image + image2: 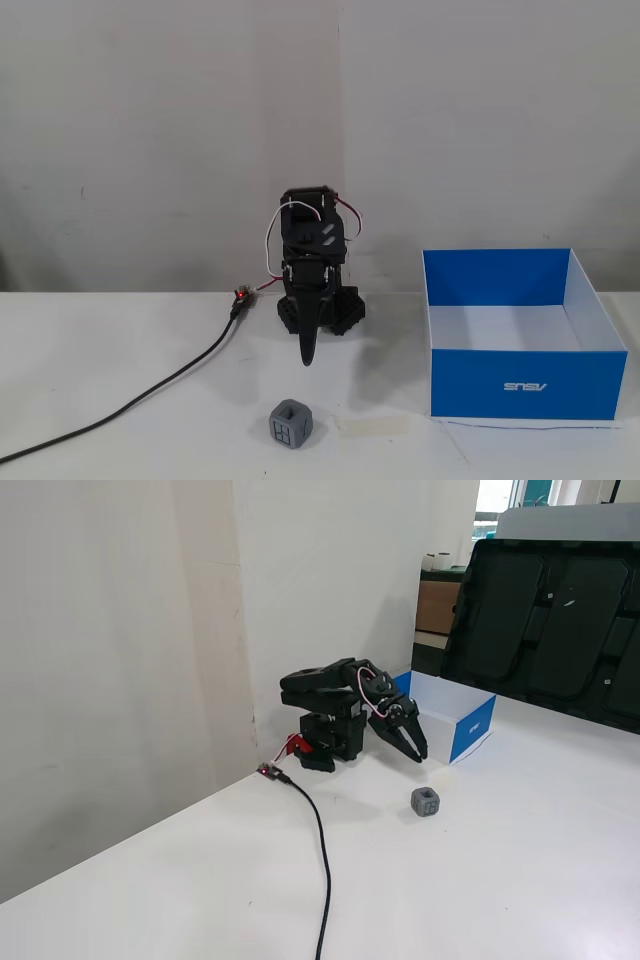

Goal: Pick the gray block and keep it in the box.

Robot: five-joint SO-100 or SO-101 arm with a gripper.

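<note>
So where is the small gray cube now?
In both fixed views the small gray cube sits on the white table, just ahead of the gripper, left of the pale tape strip.

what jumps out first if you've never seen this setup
The bright blue box stands open at the right of a fixed view, white inside and empty. The black arm sits mid-table, its gripper pointing down above and behind the small gray block, not touching it.
</note>
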